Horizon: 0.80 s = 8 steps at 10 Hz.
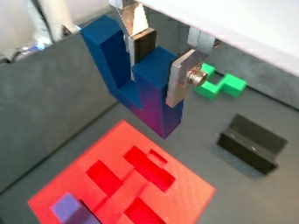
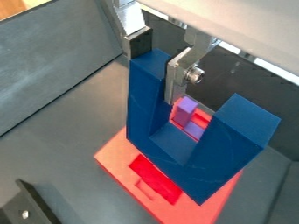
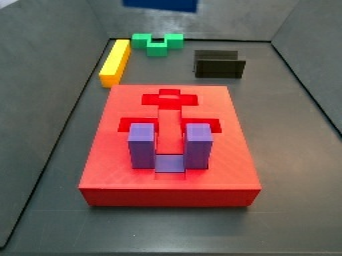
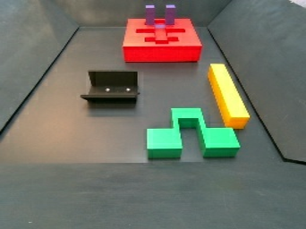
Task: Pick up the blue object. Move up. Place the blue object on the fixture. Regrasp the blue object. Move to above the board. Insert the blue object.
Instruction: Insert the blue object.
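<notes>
In both wrist views my gripper [image 1: 158, 63] [image 2: 160, 63] is shut on one prong of the dark-blue U-shaped blue object [image 1: 114, 61] [image 2: 152, 114]. It holds the block high in the air with the base down. The red board [image 1: 93, 157] [image 2: 117, 156] lies below it. In a side view only the blue object's lower edge [image 3: 163, 4] shows at the top border, above the far end of the board [image 3: 167, 185]. The black fixture [image 1: 251, 142] [image 3: 221, 65] [image 4: 111, 87] stands empty on the floor beside the board [image 4: 162, 51].
A purple U-shaped block [image 3: 142, 143] [image 4: 159, 12] [image 2: 187, 112] sits upright in a slot of the board. A green notched block [image 3: 158, 42] [image 4: 185, 134] [image 1: 222, 81] and a yellow bar [image 3: 115, 62] [image 4: 227, 94] lie on the grey floor. Dark walls enclose the workspace.
</notes>
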Motion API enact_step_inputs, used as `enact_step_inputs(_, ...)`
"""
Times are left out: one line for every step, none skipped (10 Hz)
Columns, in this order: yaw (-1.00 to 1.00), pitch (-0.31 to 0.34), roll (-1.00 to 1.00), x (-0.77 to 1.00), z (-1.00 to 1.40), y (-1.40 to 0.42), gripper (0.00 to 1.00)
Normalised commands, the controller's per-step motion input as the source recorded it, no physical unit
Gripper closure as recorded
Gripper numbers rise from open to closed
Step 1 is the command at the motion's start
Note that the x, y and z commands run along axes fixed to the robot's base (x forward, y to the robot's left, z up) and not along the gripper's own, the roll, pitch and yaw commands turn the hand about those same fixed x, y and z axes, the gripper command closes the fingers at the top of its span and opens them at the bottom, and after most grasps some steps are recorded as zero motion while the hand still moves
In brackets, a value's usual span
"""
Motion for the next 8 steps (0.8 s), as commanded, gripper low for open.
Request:
enact_step_inputs(-0.23, 0.0, -0.38, 0.6, -0.32, 0.35, 1.0)
enact_step_inputs(-0.04, 0.0, -0.17, 0.24, -0.8, 0.02, 1.0)
enact_step_inputs(0.0, 0.034, 0.0, -0.08, -1.0, -0.16, 1.0)
enact_step_inputs(0.16, 0.016, 0.0, -0.4, -1.0, -0.33, 1.0)
enact_step_inputs(0.35, 0.014, 0.0, -0.29, -1.0, -0.32, 1.0)
enact_step_inputs(0.39, 0.0, -0.03, -0.39, -1.0, -0.15, 1.0)
enact_step_inputs(0.26, 0.0, -0.3, -0.35, -0.52, 0.0, 1.0)
enact_step_inputs(0.0, -0.07, -0.45, 0.0, -0.29, 0.33, 1.0)
